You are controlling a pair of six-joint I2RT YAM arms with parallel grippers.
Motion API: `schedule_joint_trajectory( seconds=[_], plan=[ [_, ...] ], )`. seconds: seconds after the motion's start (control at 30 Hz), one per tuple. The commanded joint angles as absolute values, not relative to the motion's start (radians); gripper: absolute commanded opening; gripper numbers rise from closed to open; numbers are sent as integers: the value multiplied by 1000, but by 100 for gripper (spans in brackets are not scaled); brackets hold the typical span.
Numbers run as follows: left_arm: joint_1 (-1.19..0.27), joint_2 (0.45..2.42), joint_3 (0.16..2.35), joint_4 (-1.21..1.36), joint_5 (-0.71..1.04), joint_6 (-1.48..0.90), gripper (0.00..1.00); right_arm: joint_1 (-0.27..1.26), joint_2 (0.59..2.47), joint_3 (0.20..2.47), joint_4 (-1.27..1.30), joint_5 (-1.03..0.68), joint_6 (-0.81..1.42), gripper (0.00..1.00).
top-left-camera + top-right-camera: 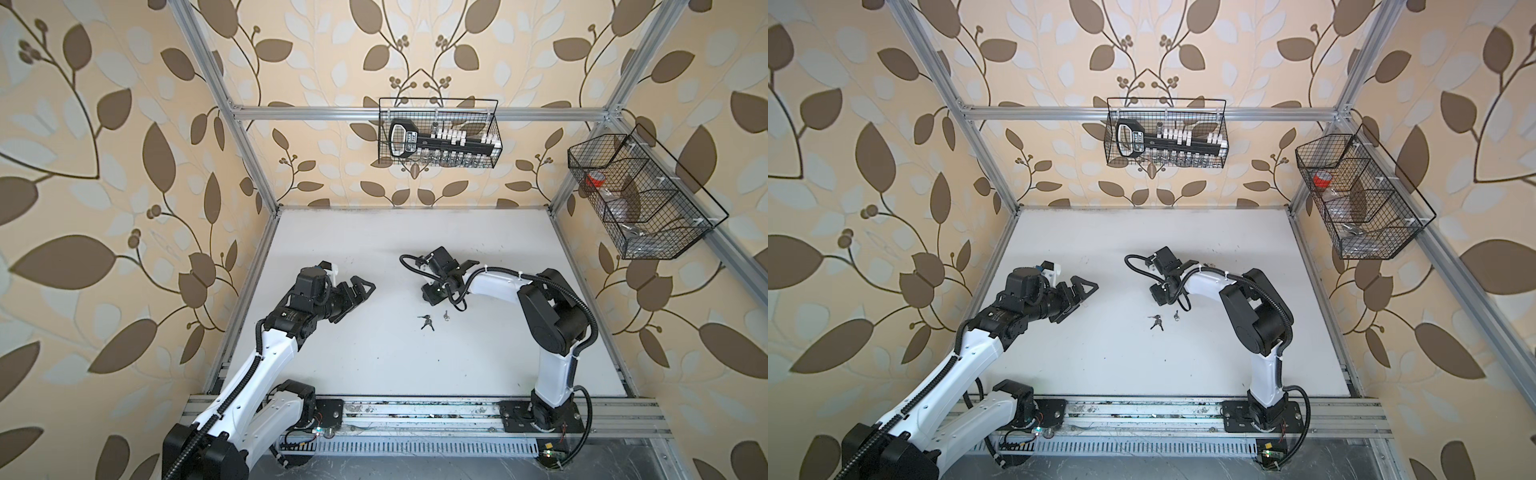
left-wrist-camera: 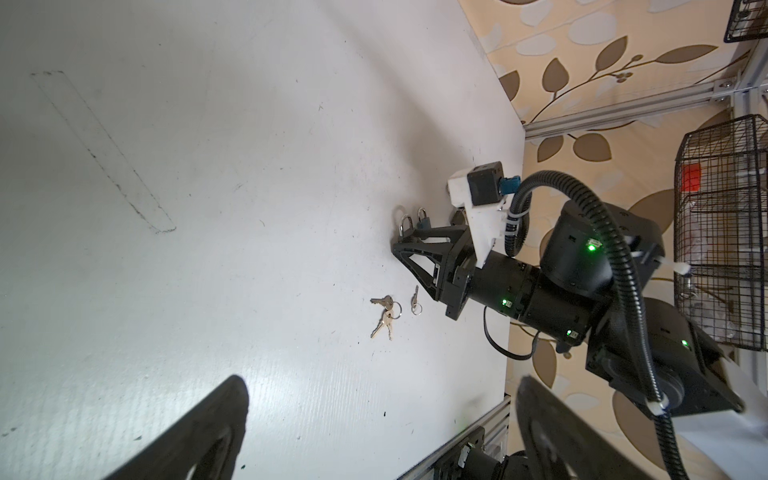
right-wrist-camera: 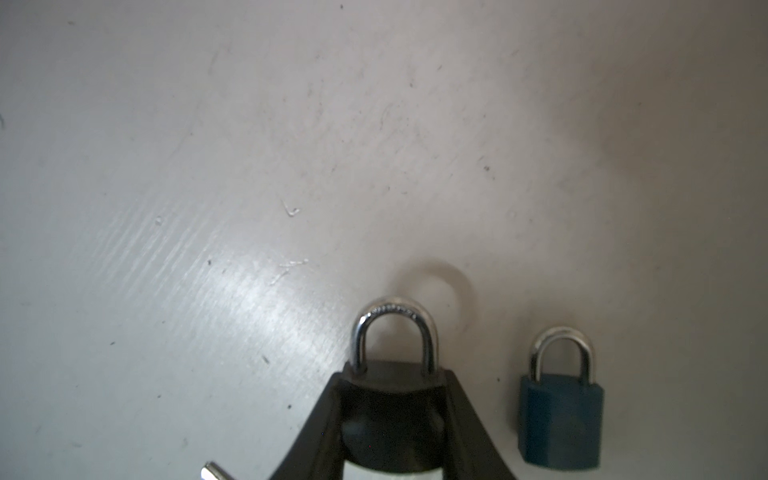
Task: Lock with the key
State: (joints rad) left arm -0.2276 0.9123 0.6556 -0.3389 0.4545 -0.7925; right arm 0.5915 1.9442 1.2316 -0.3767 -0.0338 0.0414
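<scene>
Right claw [image 3: 395, 372] clamps the dark padlock [image 3: 392, 399], presumably steadying it for keying. Left claw [image 1: 358, 293] gapes empty, keys [image 1: 427, 322] loose on the desk [image 1: 374, 365].

Rear wire basket [image 1: 457, 160], black tool rack [image 1: 449, 143], side wire basket [image 1: 656, 241], leaf wallpaper [image 1: 104, 166]

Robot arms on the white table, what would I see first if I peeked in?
Probably the right gripper, which pinches a dark padlock by its body, with a blue padlock lying just beside it on the white table. Next, the little bunch of keys lying loose between the two arms, and the left gripper, wide open at the left.
</scene>
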Motion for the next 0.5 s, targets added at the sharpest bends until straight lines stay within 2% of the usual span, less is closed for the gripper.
schedule_joint_trajectory(
  seconds=[0.0, 0.37, 0.47],
  plan=[
    [-220, 914, 670, -323, 462, -787, 99, 602, 1970, 1260, -393, -51, 27, 34],
    [-220, 910, 667, -331, 460, -780, 99, 602, 1971, 1258, -392, -52, 38, 45],
    [-219, 902, 677, -360, 439, -756, 99, 603, 1957, 1264, -389, -58, 44, 46]
  ],
)
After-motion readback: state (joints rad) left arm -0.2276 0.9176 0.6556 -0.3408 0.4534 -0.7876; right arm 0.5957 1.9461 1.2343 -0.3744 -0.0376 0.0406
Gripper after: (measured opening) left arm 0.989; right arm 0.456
